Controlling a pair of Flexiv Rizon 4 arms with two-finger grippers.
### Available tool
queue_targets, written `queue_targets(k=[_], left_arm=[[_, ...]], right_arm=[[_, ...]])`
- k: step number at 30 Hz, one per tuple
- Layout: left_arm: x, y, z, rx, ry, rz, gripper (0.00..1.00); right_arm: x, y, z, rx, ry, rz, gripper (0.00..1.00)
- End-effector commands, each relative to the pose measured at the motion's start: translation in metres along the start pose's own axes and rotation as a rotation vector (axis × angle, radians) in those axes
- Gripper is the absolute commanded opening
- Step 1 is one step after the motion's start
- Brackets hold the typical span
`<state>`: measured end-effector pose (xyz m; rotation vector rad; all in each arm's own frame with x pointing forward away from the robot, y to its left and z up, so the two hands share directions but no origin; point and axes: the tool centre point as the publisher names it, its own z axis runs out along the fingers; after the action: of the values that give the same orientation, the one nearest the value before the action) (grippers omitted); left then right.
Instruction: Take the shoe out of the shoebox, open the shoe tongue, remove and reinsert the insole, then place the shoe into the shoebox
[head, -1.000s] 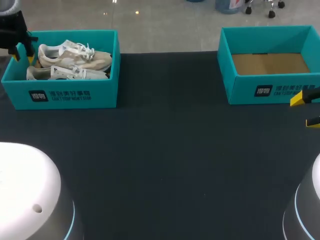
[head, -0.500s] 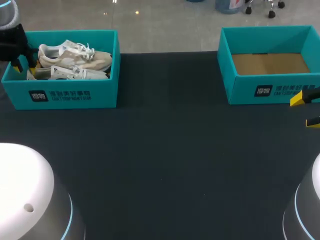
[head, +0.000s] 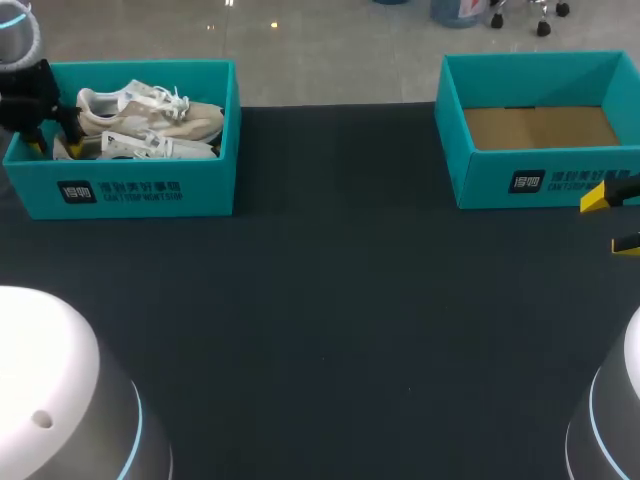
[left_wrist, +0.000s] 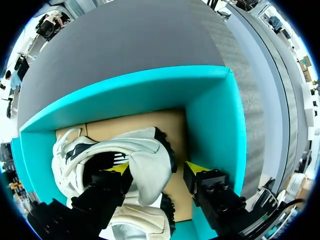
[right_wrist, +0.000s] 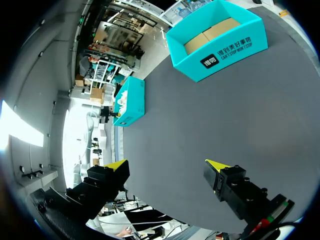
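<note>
The left gripper (left_wrist: 158, 169) has sunk deeper into the left box (head: 130, 190) than a second ago; the right gripper (head: 610, 221) has not moved. The left fingers stand spread astride the heel of a shoe (left_wrist: 145, 155), one tip at its collar and the other clear of it. The right gripper is spread over the table (head: 330, 300), holding nothing. There are two boxes, the right box (head: 545, 180) well apart. Two shoes, the second shoe (left_wrist: 140, 222) included, both lie in the left box.

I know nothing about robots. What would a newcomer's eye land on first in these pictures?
Two bright teal boxes stand on the dark table: the left shoebox holds a pair of pale shoes, and the right shoebox is empty, showing its cardboard floor. The left gripper reaches into the left shoebox, its yellow-tipped fingers open astride one shoe's heel. The right gripper hangs open above bare table near the empty box.
</note>
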<state>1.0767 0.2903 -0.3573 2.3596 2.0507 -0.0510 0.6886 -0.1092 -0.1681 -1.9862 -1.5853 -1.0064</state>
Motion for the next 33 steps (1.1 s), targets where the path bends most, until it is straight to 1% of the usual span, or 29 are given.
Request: queue_targets(k=[1,4,6,10,11,12,13,15,16,17,18,19,26,29,33], left_arm=[[0.001,0.003,0.013,0.011,0.001,0.01,0.69],[0.001,0.003,0.021,0.016,-0.003,0.018,0.69],[0.001,0.003,0.027,0.023,-0.003,0.021,0.72],[0.001,0.003,0.037,0.038,0.002,0.017,0.72],[0.001,0.004,0.038,0.041,0.004,0.014,0.69],[0.001,0.004,0.04,0.042,0.004,0.015,0.45],[0.002,0.004,0.041,0.046,0.008,0.012,0.34],[0.002,0.003,0.042,0.048,0.013,0.014,0.25],[0.003,0.002,0.042,0.047,0.015,0.015,0.18],[0.003,0.002,0.042,0.047,0.017,0.015,0.15],[0.003,0.002,0.042,0.048,0.02,0.016,0.04],[0.004,0.001,0.041,0.048,0.022,0.015,0.0],[0.008,0.001,0.035,0.047,0.044,0.017,0.0],[0.009,0.001,0.026,0.044,0.065,0.015,0.0],[0.01,-0.001,0.005,0.024,0.073,0.016,0.0]], right_arm=[[0.0,-0.002,0.0,-0.002,-0.003,0.001,1.0],[0.0,-0.002,0.0,-0.002,-0.003,0.001,1.0],[0.0,-0.002,0.0,-0.002,-0.003,0.001,1.0],[0.0,-0.002,0.0,-0.002,-0.003,0.001,1.0],[0.0,-0.002,0.0,-0.002,-0.003,0.001,1.0],[0.0,-0.002,0.0,-0.002,-0.003,0.001,1.0],[0.0,-0.002,0.0,-0.002,-0.003,0.001,1.0],[0.0,-0.002,0.0,-0.002,-0.003,0.001,1.0],[0.0,-0.002,0.0,-0.002,-0.003,0.001,1.0],[0.0,-0.002,0.0,-0.002,-0.003,0.001,1.0],[0.0,-0.002,0.0,-0.002,-0.003,0.001,1.0],[0.0,-0.002,0.0,-0.002,-0.003,0.001,1.0],[0.0,-0.002,0.0,-0.002,-0.003,0.001,1.0],[0.0,-0.002,0.0,-0.002,-0.003,0.001,1.0],[0.0,-0.002,0.0,-0.002,-0.003,0.001,1.0]])
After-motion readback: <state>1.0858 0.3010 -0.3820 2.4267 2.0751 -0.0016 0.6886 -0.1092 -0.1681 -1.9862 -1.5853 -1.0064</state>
